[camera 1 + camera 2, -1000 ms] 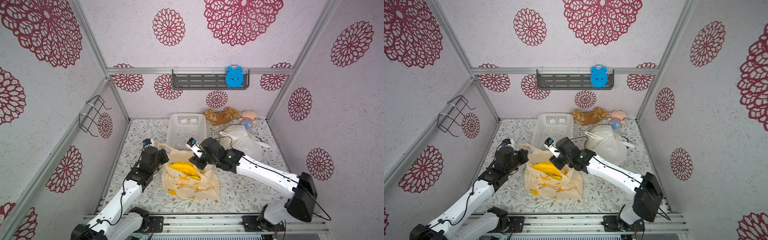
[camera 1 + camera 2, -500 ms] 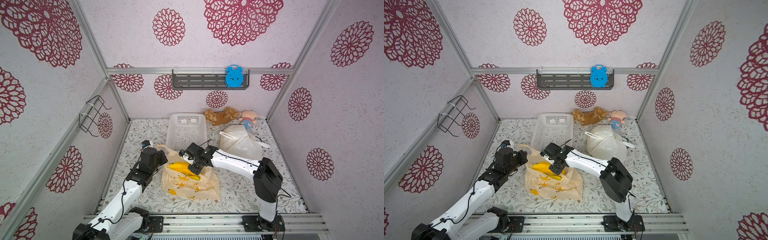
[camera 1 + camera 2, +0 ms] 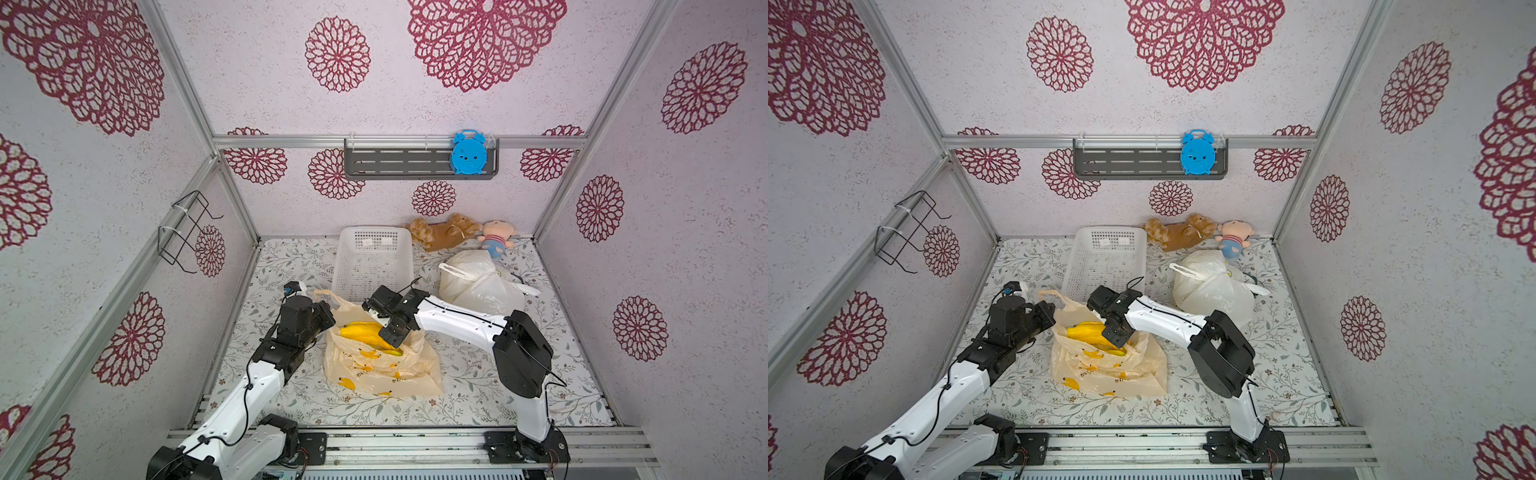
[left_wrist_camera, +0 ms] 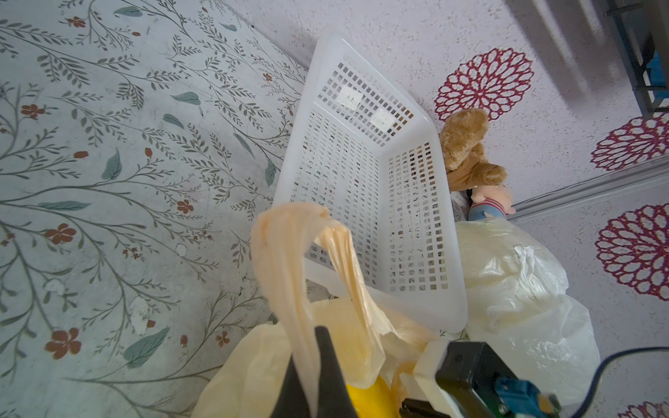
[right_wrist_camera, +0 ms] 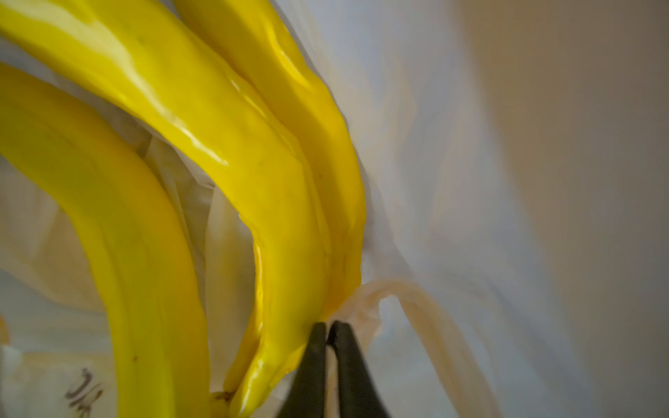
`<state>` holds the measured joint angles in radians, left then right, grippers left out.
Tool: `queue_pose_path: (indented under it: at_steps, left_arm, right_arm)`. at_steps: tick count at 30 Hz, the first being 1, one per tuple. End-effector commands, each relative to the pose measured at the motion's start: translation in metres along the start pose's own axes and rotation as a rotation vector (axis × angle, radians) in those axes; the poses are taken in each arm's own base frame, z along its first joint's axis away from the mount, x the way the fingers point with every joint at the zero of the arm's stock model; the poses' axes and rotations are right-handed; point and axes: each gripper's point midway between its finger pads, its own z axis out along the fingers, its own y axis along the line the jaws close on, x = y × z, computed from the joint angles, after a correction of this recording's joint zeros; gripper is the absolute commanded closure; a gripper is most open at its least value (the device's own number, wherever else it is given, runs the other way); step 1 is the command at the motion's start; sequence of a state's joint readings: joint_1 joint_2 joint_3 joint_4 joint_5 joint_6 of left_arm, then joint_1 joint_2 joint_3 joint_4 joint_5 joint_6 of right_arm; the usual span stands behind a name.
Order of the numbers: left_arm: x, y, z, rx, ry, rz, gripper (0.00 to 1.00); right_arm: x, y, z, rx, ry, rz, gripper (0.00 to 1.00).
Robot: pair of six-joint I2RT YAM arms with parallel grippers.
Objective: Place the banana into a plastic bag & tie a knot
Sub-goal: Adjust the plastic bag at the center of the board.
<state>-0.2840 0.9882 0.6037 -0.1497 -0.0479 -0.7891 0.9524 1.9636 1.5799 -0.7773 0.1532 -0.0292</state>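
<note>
Bananas (image 3: 360,331) sit in the plastic bag (image 3: 388,374); left gripper (image 4: 310,362) pinches a handle (image 4: 280,260), right gripper (image 5: 327,327), pressed together, perhaps another; next, knotting.

- White basket (image 3: 374,266) straight ahead of me on the floral mat (image 3: 291,266).
- Teddy bear (image 3: 440,232) and doll (image 3: 496,240) lying against the far wall.
- Bulging white sack (image 3: 478,286) just beside the doll.
- Blue clock (image 3: 468,153) on the grey shelf (image 3: 395,163).

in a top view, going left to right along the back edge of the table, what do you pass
white basket → brown teddy bear → doll
</note>
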Motion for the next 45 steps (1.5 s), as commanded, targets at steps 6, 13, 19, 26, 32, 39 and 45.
queue_pose_path:
  at_steps: [6, 13, 19, 26, 32, 39, 45]
  left_arm:
    - [-0.004, -0.001, -0.002, 0.015, -0.016, -0.003, 1.0]
    - [-0.008, -0.004, -0.008, 0.017, -0.024, 0.003, 1.0]
    - [-0.005, 0.001, -0.005, -0.006, -0.009, 0.009, 0.99]
    - [0.006, 0.006, 0.002, -0.007, 0.016, 0.0, 0.99]
    - [0.008, 0.008, 0.005, -0.006, 0.018, -0.001, 0.99]
    - [0.009, 0.01, 0.004, -0.011, 0.013, 0.0, 0.98]
    - [0.005, 0.007, -0.003, 0.0, 0.0, -0.004, 0.94]
  right_arm:
    - [-0.042, -0.033, -0.081, 0.0, -0.318, 0.138, 1.0]
    - [-0.046, -0.046, -0.13, -0.147, -0.582, 0.23, 1.0]
    - [-0.024, -0.017, -0.107, -0.228, -0.386, 0.178, 0.76]
    - [0.016, 0.01, -0.064, -0.186, -0.111, 0.139, 0.49]
    - [0.025, 0.011, -0.037, -0.161, -0.024, 0.145, 0.4]
    - [0.022, -0.002, -0.019, -0.06, 0.012, 0.144, 0.73]
    - [-0.002, -0.013, -0.052, -0.037, -0.158, 0.171, 1.0]
